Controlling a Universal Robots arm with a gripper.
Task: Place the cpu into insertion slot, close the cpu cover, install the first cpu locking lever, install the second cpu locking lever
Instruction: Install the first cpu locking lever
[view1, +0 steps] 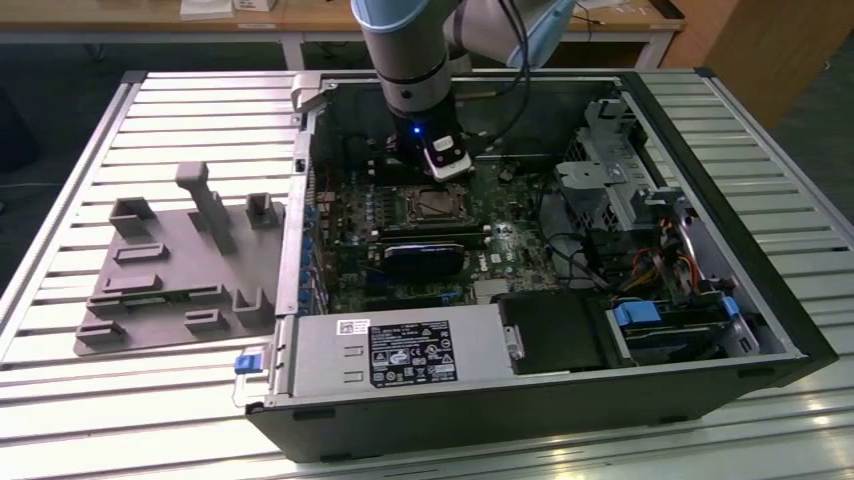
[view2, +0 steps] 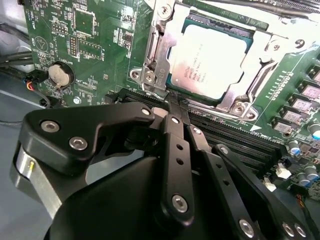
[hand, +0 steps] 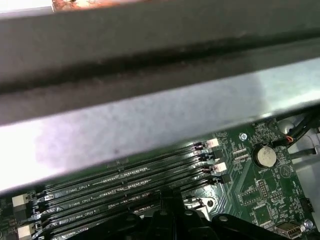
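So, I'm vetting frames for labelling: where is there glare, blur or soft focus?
Exterior view: strong glare on the slatted table, the computer case darker. Second wrist view: the cpu is sharp. First wrist view: a grey panel near the lens is blurred, with a pale sheen; the memory slots are crisp.

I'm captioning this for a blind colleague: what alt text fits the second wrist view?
The cpu lies on a green motherboard, framed by the silver cpu cover. The black end effector, shut, points its tip at the cover's edge, near black memory slots.
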